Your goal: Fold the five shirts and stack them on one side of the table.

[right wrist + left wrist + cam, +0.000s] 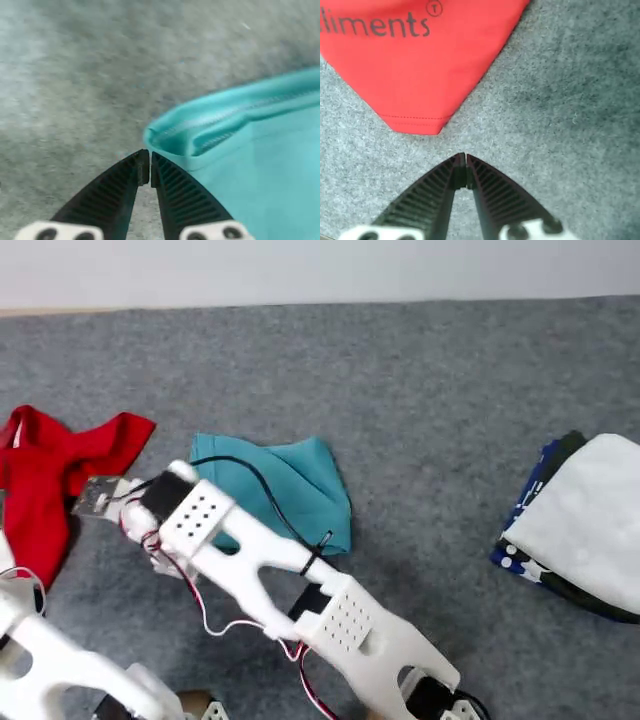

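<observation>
At the teal shirt's (285, 490) edge nearest the red shirt (50, 480), the right gripper (150, 167) sat with jaws pressed together, tips just beside a doubled-over hem corner, pinching nothing I could see. My read: a staging pose for grabbing or tidying that corner. The teal shirt lay as a rough folded rectangle of thin, smooth knit, with a stitched hem showing and soft, slightly puffed edges, not crisp. The red shirt lay beyond that same edge, crumpled and unfolded, matte jersey with print on it. The left gripper (465, 172) hovered off its pointed corner, jaws also closed tip to tip, empty, over bare table (420, 390). Well apart on the teal shirt's opposite side was the stack (520, 540): white shirt (600, 510) on top, flat and square, with darker patterned fabric peeking out beneath. Probably parked there to keep the folding area free. Table surface was grey felt, fuzzy, likely grippy against cloth. Jaw faces were black and ribbed.
</observation>
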Robot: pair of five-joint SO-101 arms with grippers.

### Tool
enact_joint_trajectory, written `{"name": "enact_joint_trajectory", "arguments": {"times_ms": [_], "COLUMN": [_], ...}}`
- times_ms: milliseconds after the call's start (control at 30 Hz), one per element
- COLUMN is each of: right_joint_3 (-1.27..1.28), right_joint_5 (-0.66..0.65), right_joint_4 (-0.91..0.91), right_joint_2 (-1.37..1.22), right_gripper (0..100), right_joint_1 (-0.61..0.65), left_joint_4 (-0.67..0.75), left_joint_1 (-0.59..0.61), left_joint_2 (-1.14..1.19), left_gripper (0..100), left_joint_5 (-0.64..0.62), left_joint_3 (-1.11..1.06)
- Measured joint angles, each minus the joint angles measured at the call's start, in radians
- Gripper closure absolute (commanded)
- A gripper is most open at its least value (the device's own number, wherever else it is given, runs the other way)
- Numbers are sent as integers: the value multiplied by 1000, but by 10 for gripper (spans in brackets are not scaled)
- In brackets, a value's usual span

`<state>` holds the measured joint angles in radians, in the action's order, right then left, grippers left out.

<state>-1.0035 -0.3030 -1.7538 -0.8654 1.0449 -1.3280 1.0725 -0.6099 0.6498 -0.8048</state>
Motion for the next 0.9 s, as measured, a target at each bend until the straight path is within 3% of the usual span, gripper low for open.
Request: {"name": "enact_joint_trajectory", "arguments": {"times_ms": [133,300,400,900], "right_joint_3": [0,54,80,172], "right_joint_5": [0,0,0,0], "right_joint_4": [0,0,0,0], "right_joint_2": [104,153,153,153], "right_gripper": [970,825,792,794], "right_joint_1": [-29,-160,-201,-55], "left_joint_4": [0,0,0,0], "left_joint_1": [0,0,0,0], "left_joint_2": [0,0,0,0], "left_gripper": [993,993,993,992], "left_joint_5": [0,0,0,0], "left_joint_3": [0,0,0,0]}}
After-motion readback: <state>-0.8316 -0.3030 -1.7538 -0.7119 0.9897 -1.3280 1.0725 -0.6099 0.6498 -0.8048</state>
